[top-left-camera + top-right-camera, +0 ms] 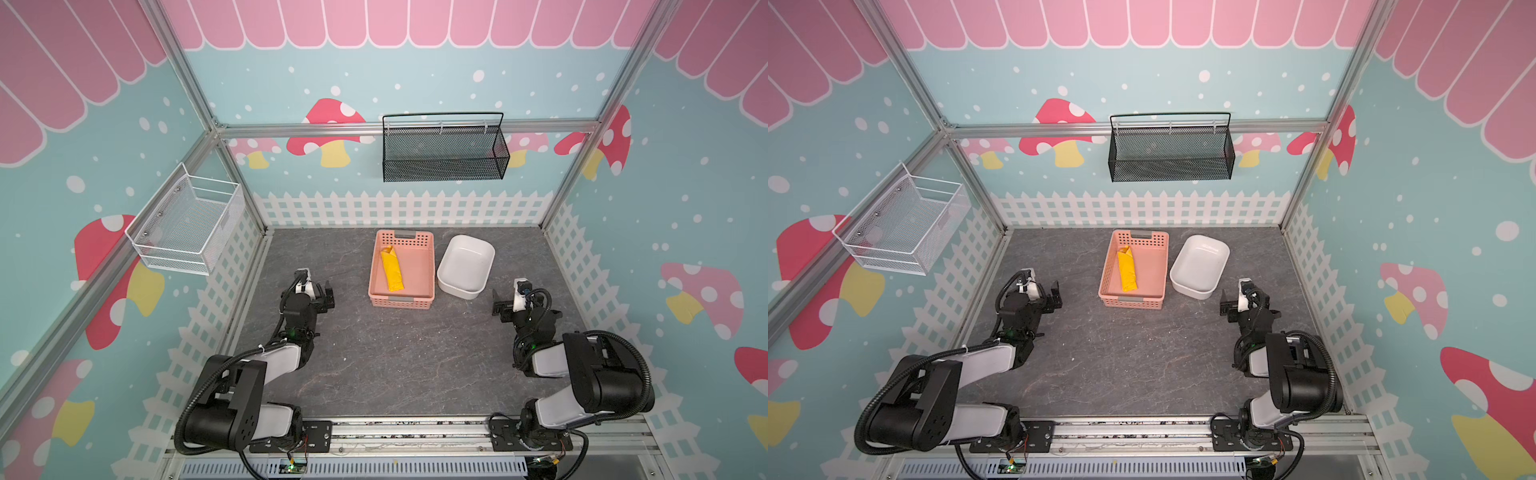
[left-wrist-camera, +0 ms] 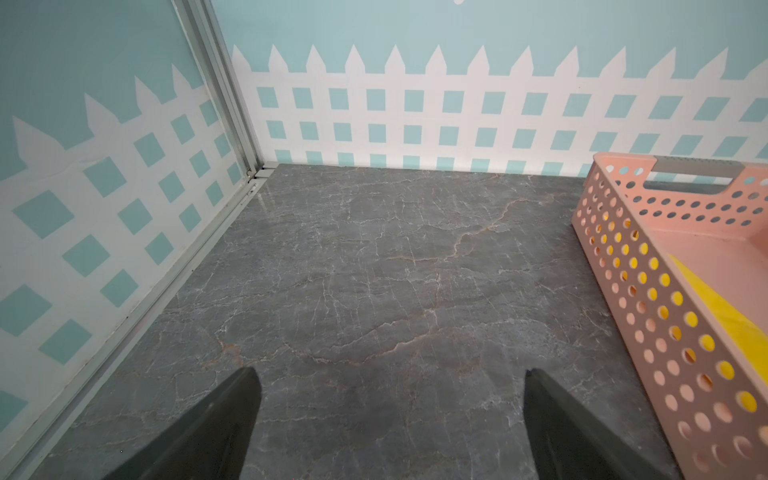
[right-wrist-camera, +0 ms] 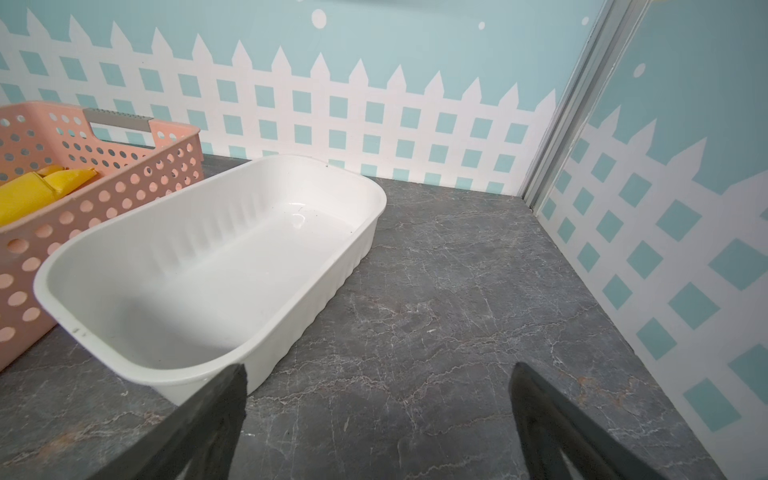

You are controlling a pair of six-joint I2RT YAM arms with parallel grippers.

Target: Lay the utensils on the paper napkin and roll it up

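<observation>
The paper napkin (image 1: 392, 269) (image 1: 1127, 269) is rolled into a short yellow tube and lies inside the pink perforated basket (image 1: 420, 266) (image 1: 1156, 266), along its left wall. In the right wrist view the roll (image 3: 29, 193) shows over the basket wall, and in the left wrist view yellow (image 2: 723, 311) shows through the holes. An orange-tinged bit sits at the roll's far end; the utensils are otherwise hidden. My left gripper (image 1: 328, 296) (image 1: 1055, 296) (image 2: 390, 374) is open and empty, left of the basket. My right gripper (image 1: 498, 305) (image 1: 1225, 307) (image 3: 378, 370) is open and empty, near the white tub's front corner.
An empty white tub (image 1: 449, 286) (image 1: 1183, 289) (image 3: 124, 361) stands right of the basket, almost touching it. A black mesh basket (image 1: 444, 149) hangs on the back wall and a white wire basket (image 1: 187, 224) on the left wall. Grey marble-patterned floor (image 1: 395, 357) stretches in front.
</observation>
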